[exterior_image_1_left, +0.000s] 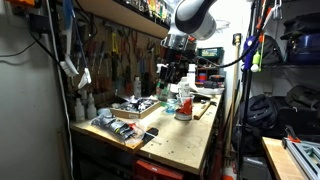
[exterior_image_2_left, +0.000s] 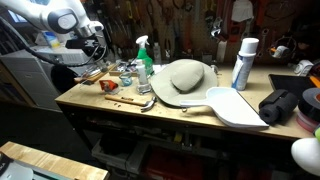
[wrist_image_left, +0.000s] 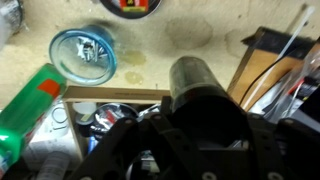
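The gripper (exterior_image_1_left: 172, 74) hangs from the arm above the back part of the workbench (exterior_image_1_left: 190, 145), just left of centre in an exterior view. In the wrist view its dark body fills the lower middle of the frame, and a clear, greyish cup rises in front of it. The fingers are clamped on that cup.

Nearest below it are two things. A blue round glass cup stands at the upper left of the wrist view, apart from the gripper. A green spray bottle (wrist_image_left: 27, 112) sits at the lower left edge of the same frame, beside a pale wooden strip (wrist_image_left: 115, 93).

In an exterior view the bottle (exterior_image_2_left: 145, 62) stands upright left of centre, just right of the gripper (exterior_image_2_left: 98, 57). Further right on the bench lie a grey hat (exterior_image_2_left: 186, 78) and a white scoop (exterior_image_2_left: 236, 106) — and a white can (exterior_image_2_left: 243, 62) stands behind them.
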